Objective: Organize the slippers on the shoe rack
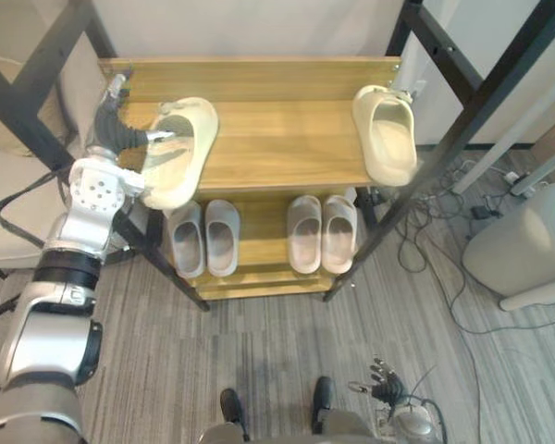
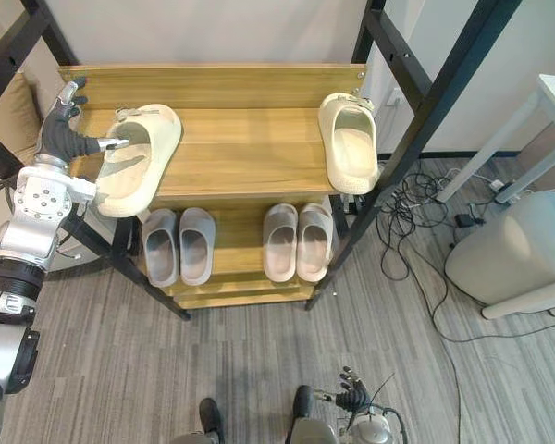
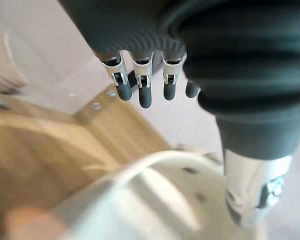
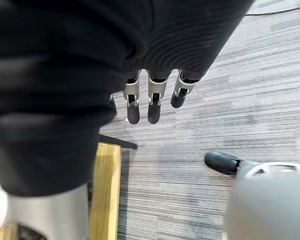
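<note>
Two cream slippers lie on the top shelf [image 1: 277,139] of the wooden shoe rack. The left one [image 1: 180,153] hangs over the shelf's left front corner, and the right one [image 1: 386,132] sits at the right end, toe away from me. My left hand [image 1: 114,129] is at the left slipper's outer side, open: its fingers [image 3: 145,95] point forward and its thumb [image 3: 255,190] reaches across the slipper's strap [image 3: 155,200]. My right hand [image 1: 386,379] hangs low over the floor, its fingers [image 4: 152,105] straight and holding nothing.
Two pairs of grey slippers [image 1: 205,238] [image 1: 322,233] stand on the lower shelf. Black slanted frame posts [image 1: 444,139] flank the rack. A beige chair [image 1: 9,213] is at left; a white bin [image 1: 527,245] and floor cables [image 1: 435,222] are at right.
</note>
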Motion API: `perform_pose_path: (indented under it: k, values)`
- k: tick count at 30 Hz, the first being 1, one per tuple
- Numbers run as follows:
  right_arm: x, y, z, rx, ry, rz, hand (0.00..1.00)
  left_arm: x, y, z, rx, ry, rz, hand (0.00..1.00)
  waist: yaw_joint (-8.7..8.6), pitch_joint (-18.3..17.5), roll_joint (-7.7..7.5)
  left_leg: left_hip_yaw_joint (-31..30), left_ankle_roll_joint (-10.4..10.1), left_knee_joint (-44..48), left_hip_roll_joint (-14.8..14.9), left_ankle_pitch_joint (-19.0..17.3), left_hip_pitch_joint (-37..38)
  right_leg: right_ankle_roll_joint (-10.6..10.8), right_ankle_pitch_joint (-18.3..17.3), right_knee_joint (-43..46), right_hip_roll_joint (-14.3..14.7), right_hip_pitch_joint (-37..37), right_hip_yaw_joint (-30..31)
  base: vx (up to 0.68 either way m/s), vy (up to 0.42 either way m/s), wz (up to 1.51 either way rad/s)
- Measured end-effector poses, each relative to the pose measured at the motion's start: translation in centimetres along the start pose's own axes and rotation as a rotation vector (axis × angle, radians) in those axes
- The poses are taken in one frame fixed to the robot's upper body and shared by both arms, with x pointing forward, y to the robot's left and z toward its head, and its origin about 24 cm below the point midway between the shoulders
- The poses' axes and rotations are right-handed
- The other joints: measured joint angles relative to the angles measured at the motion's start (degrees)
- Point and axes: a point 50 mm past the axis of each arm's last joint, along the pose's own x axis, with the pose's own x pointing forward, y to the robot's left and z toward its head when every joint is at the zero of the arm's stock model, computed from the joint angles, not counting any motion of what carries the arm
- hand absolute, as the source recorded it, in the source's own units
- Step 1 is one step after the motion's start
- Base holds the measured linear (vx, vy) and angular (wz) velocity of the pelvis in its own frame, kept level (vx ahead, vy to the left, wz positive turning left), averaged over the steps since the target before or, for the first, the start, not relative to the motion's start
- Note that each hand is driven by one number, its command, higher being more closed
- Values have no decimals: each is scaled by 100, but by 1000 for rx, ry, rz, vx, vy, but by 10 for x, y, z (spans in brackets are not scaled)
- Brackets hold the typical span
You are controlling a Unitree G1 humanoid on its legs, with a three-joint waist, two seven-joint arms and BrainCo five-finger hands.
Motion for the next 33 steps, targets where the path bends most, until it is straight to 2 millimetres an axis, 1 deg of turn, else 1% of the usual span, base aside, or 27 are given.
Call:
perform_pose_path:
  k: [6,7,9,11,14,17,20,24,33]
  values:
    - [0,1,2,15,-11,2,0,3,7,-9,98,45,-6,0,-12,56,-5,81,-1,0,2,-1,-8,0,0,54,0,-95,117,-28,0,-8]
    - [0,1,5,25,-27,2,0,5,9,-9,125,53,-11,100,-12,79,-3,103,-1,0,2,-1,-18,0,0,64,-1,-141,129,-51,-2,-8]
    - [0,2,13,25,-70,6,0,8,16,-6,140,44,0,100,-15,80,-15,127,-7,-1,5,-11,-129,-2,1,72,-2,-268,201,-66,2,-9]
    - [0,2,19,25,-98,12,0,10,19,-2,140,36,11,100,27,105,-51,174,14,0,11,10,-212,-15,82,65,10,-377,258,-47,-2,-11]
    - [0,3,20,32,-105,13,0,11,25,-3,152,45,19,100,13,129,-96,240,17,0,6,10,-218,-23,118,66,7,-425,342,-74,0,-12]
    - [0,3,20,30,-107,17,0,15,31,1,155,38,35,100,-2,137,-115,246,30,-1,-6,23,-353,-50,158,63,-4,-566,366,-76,4,-3]
    - [0,5,20,27,-106,25,0,15,37,0,165,41,45,100,-53,157,-151,256,62,-1,-9,77,-374,-54,203,56,-4,-595,389,-70,5,-3]
    - [-1,5,26,30,-134,29,0,17,39,4,162,32,54,100,-91,193,-232,262,81,-1,-18,105,-372,-42,251,48,-11,-595,402,-50,13,-1]
    - [-1,5,25,43,-131,28,0,17,38,4,156,32,52,100,-168,189,-243,295,100,-1,-55,123,-339,-37,342,-32,-25,-542,422,-10,12,-2]
